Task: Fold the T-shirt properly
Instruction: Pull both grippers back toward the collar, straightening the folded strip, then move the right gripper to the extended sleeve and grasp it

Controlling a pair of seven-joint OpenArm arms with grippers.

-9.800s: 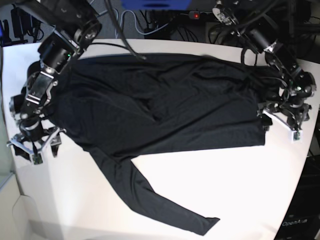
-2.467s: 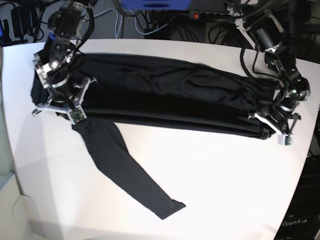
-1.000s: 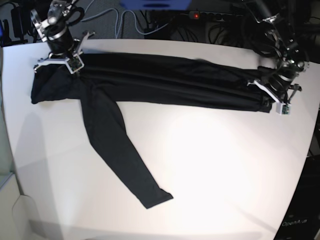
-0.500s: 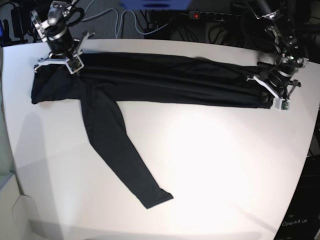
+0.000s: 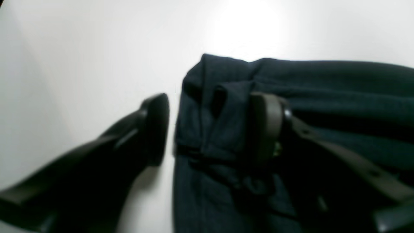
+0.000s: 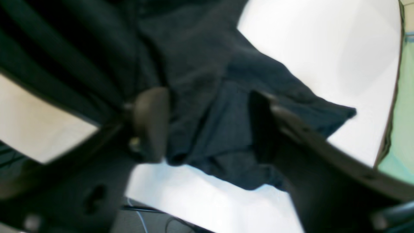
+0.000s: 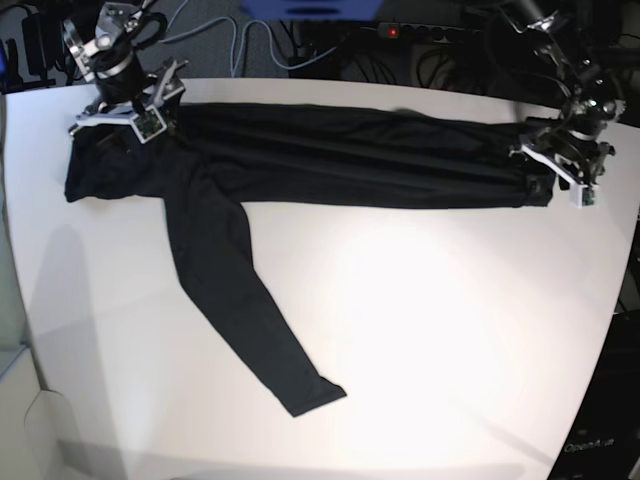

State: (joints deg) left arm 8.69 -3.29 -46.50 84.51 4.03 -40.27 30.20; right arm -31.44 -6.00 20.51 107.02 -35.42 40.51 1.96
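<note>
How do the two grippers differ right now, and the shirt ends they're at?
The left gripper sits at the squared, layered end of the T-shirt; the right gripper is over a looser, rumpled end. One of the left gripper's fingers is over bare table, the other over cloth; both of the right's are over cloth. Both grippers are open, gripping nothing.

Readable text: one faint word, seemingly "OpenArm", on the dark box beside my counter.

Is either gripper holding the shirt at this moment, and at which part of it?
Nothing is held. The left gripper and the right gripper both stand open over opposite ends of the T-shirt.
</note>
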